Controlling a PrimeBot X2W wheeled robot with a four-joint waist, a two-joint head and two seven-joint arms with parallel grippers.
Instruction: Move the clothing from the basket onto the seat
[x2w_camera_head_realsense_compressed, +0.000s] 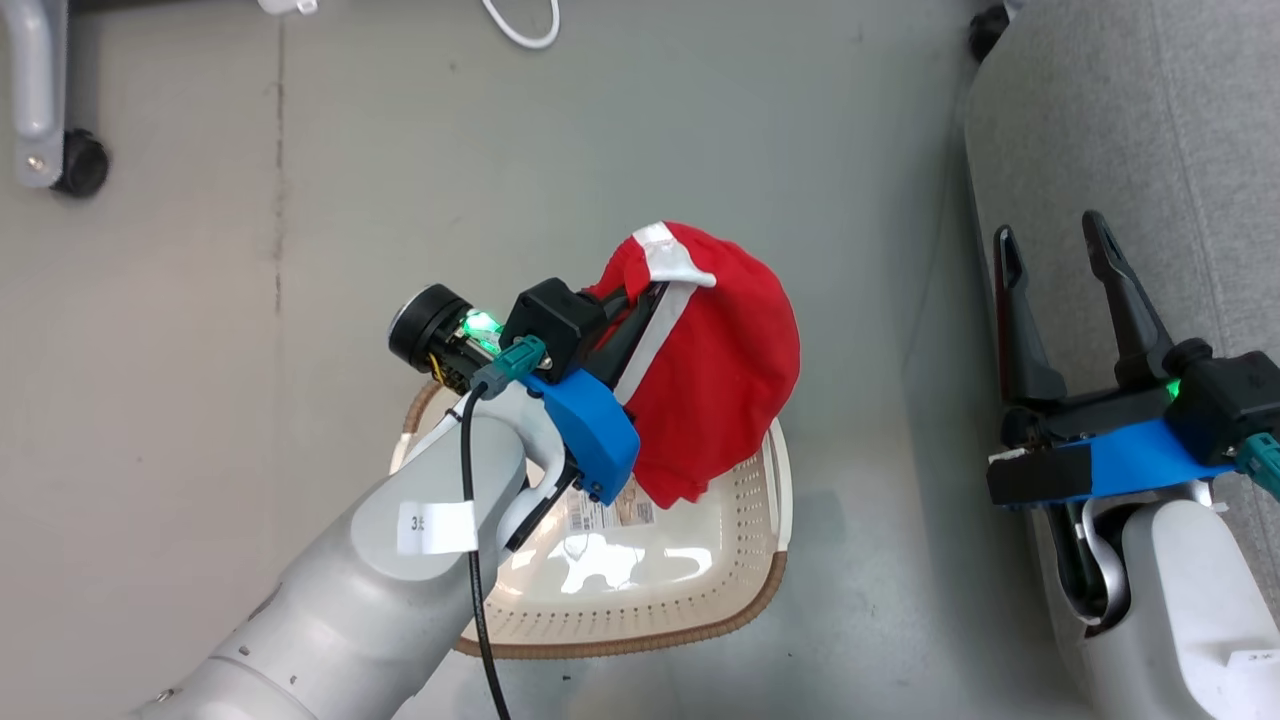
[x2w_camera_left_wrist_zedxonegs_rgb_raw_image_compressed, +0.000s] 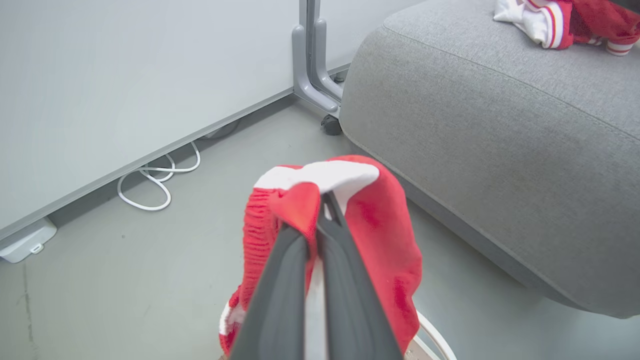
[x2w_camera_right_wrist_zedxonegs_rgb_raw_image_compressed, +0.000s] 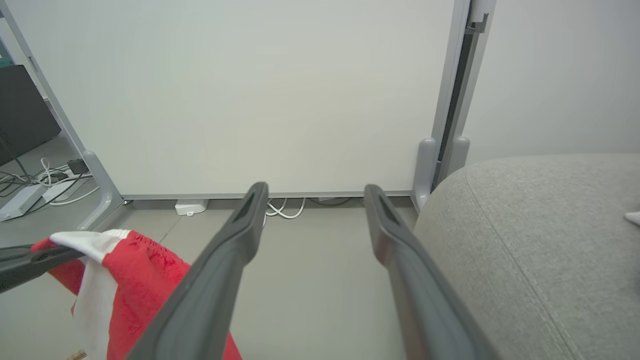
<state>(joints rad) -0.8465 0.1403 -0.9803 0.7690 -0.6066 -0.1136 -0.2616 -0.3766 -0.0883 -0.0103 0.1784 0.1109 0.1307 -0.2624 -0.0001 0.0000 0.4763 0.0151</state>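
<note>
The left pincer (x2w_camera_left_wrist_zedxonegs_rgb_raw_image_compressed: 322, 215) is clamped tight on a red garment (x2w_camera_head_realsense_compressed: 720, 370), gripping it at the white band along its edge, so the cloth hangs in a bunch from the fingertips. The garment is held up over the far right corner of the basket (x2w_camera_head_realsense_compressed: 755, 510), which stands on the grey floor (x2w_camera_head_realsense_compressed: 300, 250); from above its lowest fold seems to hang clear of the basket, though I cannot tell for sure. The seat (x2w_camera_head_realsense_compressed: 1120, 120) lies to the right of the basket, a little apart from it. A second red and white garment (x2w_camera_left_wrist_zedxonegs_rgb_raw_image_compressed: 565, 20) lies crumpled on top of the seat. The right pincer (x2w_camera_head_realsense_compressed: 1050, 230) hovers over the seat's edge nearest the basket, fingers spread wide with nothing between them
</note>
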